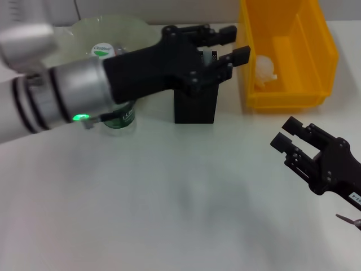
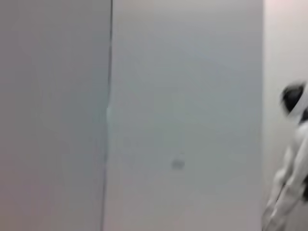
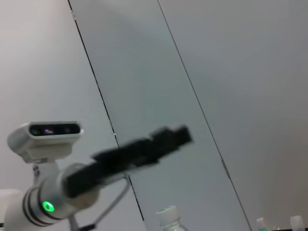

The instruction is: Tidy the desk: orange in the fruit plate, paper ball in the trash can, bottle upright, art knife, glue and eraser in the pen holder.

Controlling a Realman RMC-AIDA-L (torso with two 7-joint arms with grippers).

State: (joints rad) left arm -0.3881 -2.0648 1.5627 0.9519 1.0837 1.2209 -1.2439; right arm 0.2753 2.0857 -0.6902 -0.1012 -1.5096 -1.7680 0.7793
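My left gripper [image 1: 237,43] reaches in from the left and hangs open just above the black mesh pen holder [image 1: 195,106]. A small pale tip [image 1: 210,56] shows between its fingers over the holder's rim; I cannot tell what it is. The bottle [image 1: 119,117] stands upright beside the holder, its white cap [image 1: 102,51] partly behind my left arm. Behind it is the pale green fruit plate [image 1: 121,27]. The paper ball [image 1: 265,70] lies in the yellow trash can [image 1: 293,90]. My right gripper [image 1: 286,133] hovers open at the lower right. The orange, art knife, glue and eraser are hidden.
The white desk [image 1: 169,203] stretches bare across the front and middle. The trash can stands just right of the pen holder. The left wrist view shows mostly a wall, with a blurred white and black figure at its right edge; the right wrist view shows my left arm [image 3: 72,185] and the bottle's cap [image 3: 167,212].
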